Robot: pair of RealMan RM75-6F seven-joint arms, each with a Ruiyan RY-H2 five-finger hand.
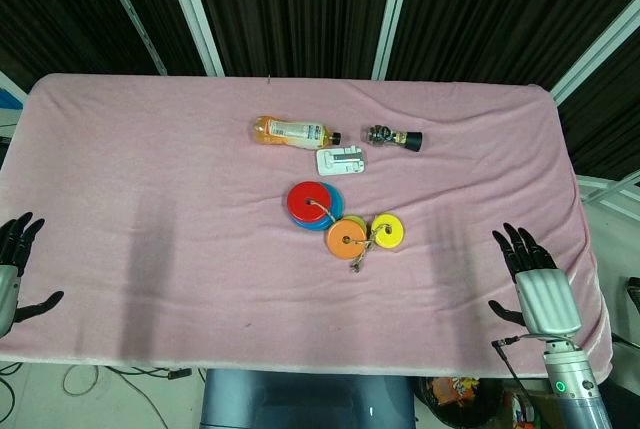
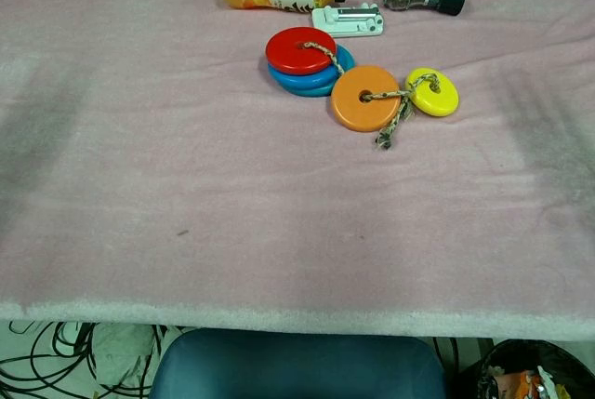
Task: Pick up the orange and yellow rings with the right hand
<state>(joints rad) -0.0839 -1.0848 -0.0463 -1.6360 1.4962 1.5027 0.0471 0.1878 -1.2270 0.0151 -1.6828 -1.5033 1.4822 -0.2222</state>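
The orange ring point(image 1: 346, 238) and the yellow ring point(image 1: 388, 231) lie side by side just right of the red ring point(image 1: 310, 202), joined by a cord; the right hand point(image 1: 530, 274), fingers spread and holding nothing, waits well apart to their right, clearly nearer than the left hand point(image 1: 14, 259), also spread.

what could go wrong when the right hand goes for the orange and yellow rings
1. A rope threads the orange ring and yellow ring, and seems to run on to the red ring stacked on blue rings; lifting could drag that stack along.
2. The rings lie on soft pink cloth, so the right robot hand, open at the table's edge, may bunch fabric or slip off.
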